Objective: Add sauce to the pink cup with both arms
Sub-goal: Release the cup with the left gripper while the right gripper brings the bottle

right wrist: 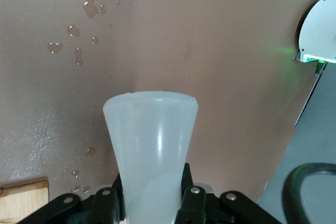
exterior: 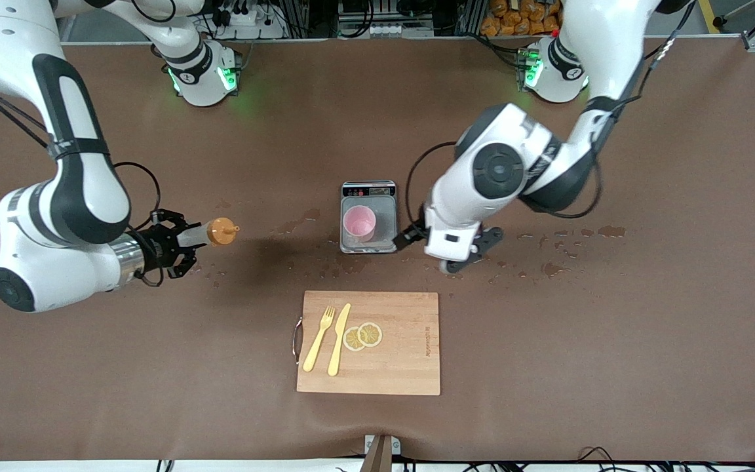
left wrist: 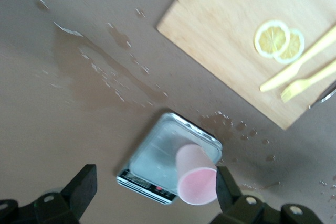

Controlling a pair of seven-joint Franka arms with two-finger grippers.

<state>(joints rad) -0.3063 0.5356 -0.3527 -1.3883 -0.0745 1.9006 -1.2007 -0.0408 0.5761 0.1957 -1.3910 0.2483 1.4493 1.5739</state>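
The pink cup (exterior: 359, 223) stands upright on a small grey scale (exterior: 385, 226) in the middle of the table. My left gripper (exterior: 411, 236) is raised beside the scale, toward the left arm's end, and open. In the left wrist view the cup (left wrist: 197, 179) sits on the scale (left wrist: 163, 153) between the spread fingers (left wrist: 81, 187), very close to one of them. My right gripper (exterior: 179, 244) hovers over the table toward the right arm's end, shut on the sauce bottle (exterior: 197, 236). The bottle lies sideways, its orange cap (exterior: 223, 231) pointing at the cup. The translucent bottle (right wrist: 152, 145) fills the right gripper (right wrist: 152, 190).
A wooden cutting board (exterior: 404, 367) lies nearer the front camera than the scale, carrying a yellow fork (exterior: 319, 339), a yellow knife (exterior: 338, 339) and lemon slices (exterior: 363, 335). Wet spots (exterior: 574, 242) dot the brown table round the scale. Both arm bases stand along the table's back edge.
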